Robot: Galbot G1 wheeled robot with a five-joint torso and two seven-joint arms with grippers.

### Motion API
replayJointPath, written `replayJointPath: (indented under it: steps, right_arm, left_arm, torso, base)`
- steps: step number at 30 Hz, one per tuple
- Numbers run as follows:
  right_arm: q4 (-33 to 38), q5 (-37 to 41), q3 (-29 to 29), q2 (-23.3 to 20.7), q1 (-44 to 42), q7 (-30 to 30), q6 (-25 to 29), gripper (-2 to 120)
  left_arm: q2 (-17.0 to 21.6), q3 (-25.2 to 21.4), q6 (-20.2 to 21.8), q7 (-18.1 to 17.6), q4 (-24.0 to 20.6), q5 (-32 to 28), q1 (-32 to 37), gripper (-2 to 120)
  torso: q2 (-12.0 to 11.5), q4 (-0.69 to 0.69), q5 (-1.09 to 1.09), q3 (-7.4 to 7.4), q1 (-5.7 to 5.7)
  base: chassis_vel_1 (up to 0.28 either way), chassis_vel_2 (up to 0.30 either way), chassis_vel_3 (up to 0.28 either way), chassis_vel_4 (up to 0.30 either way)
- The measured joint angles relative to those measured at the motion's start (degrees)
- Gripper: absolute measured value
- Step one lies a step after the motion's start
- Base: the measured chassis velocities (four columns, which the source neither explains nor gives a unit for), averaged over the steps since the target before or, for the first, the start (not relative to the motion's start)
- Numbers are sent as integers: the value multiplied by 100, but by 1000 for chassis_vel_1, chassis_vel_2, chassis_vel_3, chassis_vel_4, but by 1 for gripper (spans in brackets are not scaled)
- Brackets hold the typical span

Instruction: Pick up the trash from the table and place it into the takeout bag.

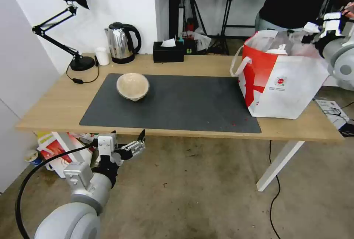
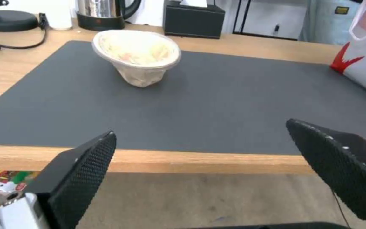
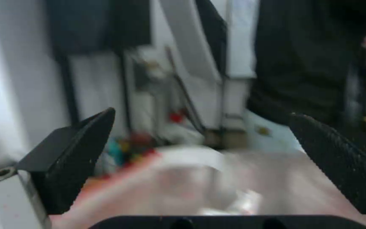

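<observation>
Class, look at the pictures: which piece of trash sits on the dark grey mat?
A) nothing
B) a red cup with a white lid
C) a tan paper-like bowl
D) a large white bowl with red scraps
C: the tan bowl stands alone on the mat, apart from the takeout bag.

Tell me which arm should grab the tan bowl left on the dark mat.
Left, probably. The left tool hangs open just in front of the table's front edge, facing the tan paper-like bowl on its side of the mat. The right tool is open above the white-and-red takeout bag, far across.
</observation>
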Motion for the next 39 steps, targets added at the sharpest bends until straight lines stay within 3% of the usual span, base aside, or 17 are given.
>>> replayJointPath:
  steps: [2, 3, 4, 7, 14, 20, 22, 27, 29, 31, 32, 39]
  right_arm:
    - [95, 56, 78, 2, -90, -85, 156, 100]
    - [311, 103, 218, -2, -304, -398, 700, 100]
    - [311, 103, 218, -2, -304, -398, 700, 100]
    - [701, 19, 507, -48, -869, -958, 1618, 100]
    - [1357, 170, 749, 30, -1492, -889, 2102, 100]
    - [2021, 58, 703, 247, -1661, -434, 2267, 100]
    - [2625, -261, 529, 344, -1741, 144, 2296, 100]
    - [3153, -689, 394, 498, -2017, 801, 2360, 100]
    - [3452, -1193, 359, 688, -2618, 1112, 2479, 100]
    - [3481, -1305, 359, 717, -2748, 1130, 2508, 100]
    - [3564, -1839, 363, 804, -3153, 1236, 2607, 100]
    - [3930, -3289, 405, 1101, -4451, 1468, 2804, 100]
  left_arm:
    - [7, -1, 0, 0, 0, 0, 2, 100]
    - [32, -4, 0, 1, 0, 0, 6, 100]
    - [32, -4, 0, 1, 0, 0, 6, 100]
    - [54, -28, 0, 1, 0, 13, 22, 100]
    - [42, -54, -17, 1, 0, 55, 44, 100]
    - [-54, -98, -34, 2, 0, 117, 129, 100]
    - [-101, -133, -45, 2, 0, 148, 175, 100]
    - [-139, -140, -63, 2, 0, 175, 197, 100]
    - [-176, -140, -88, 4, 0, 225, 222, 100]
    - [-176, -140, -91, 7, 0, 236, 227, 100]
    - [-174, -143, -100, 15, 0, 257, 237, 100]
    - [-195, -155, -121, 22, 0, 299, 268, 100]
  torso:
    - [0, 0, 2, 0, 0]
    - [0, 2, -2, -1, 0]
    - [0, 2, -2, -1, 0]
    - [0, 2, 2, 0, 0]
    - [0, 0, -1, -1, 0]
    - [0, 2, -1, 0, 0]
    - [0, 2, -3, -1, 0]
    - [0, 3, -3, 0, 0]
    - [0, 0, 2, -1, -1]
    - [0, 1, 2, 0, 0]
    - [0, 1, 0, 0, 0]
    - [0, 1, 0, 0, -1]
  base:
    - [0, 0, 0, 0]
    - [0, 0, 0, 0]
    - [0, 0, 0, 0]
    - [0, 0, 0, 0]
    - [0, 0, 0, 0]
    - [0, 0, 0, 0]
    - [0, 0, 0, 0]
    - [0, 0, 0, 0]
    - [0, 0, 0, 0]
    - [0, 0, 0, 0]
    - [0, 0, 0, 0]
    - [0, 0, 0, 0]
